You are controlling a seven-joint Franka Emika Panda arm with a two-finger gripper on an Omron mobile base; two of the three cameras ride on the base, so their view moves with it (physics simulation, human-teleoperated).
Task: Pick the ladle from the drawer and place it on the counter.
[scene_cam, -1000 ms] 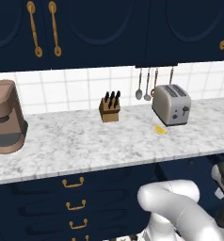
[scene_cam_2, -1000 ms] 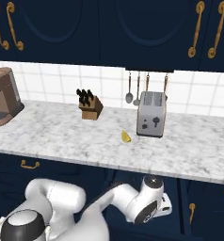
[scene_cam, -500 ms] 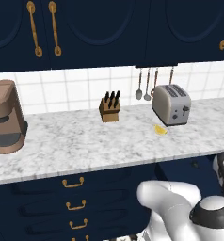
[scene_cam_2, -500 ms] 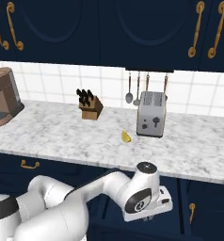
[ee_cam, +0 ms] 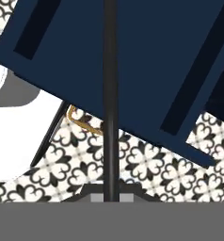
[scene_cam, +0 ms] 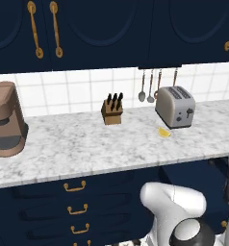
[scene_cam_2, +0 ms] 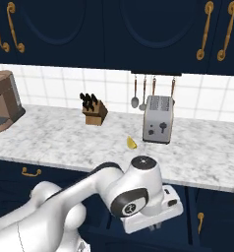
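Hand view: gripper (ee_cam: 111, 196) clamped on ladle (ee_cam: 110, 94) handle, above drawer (ee_cam: 132, 56). Right base view: counter (scene_cam_2: 65, 142), toaster (scene_cam_2: 157, 119).

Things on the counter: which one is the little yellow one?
The small yellow piece, lying on the counter just in front of the silver toaster. The knife block and coffee machine are brown.

Even, bright rendered light, soft faint shadows, no glare, sharp focus throughout
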